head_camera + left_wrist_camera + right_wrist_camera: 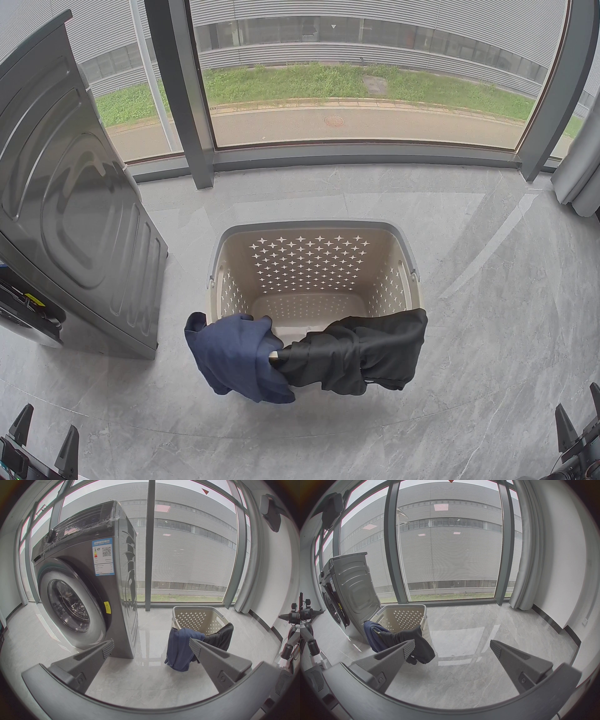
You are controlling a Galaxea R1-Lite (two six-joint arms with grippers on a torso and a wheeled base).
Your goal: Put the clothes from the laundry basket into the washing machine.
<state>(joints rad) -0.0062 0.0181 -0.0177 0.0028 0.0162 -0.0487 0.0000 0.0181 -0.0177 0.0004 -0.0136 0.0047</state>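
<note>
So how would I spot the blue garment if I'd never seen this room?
Find the washing machine by the big window; beside it on the floor stands a beige basket. Two garments hang side by side over its rim farthest from the window. The blue garment is on the corner nearer the machine, while the black garment hangs further from it.

I see a laundry corner in a modern building: a washing machine on polished stone floor, full-height windows right behind the machine, a curtain well away from it.
</note>
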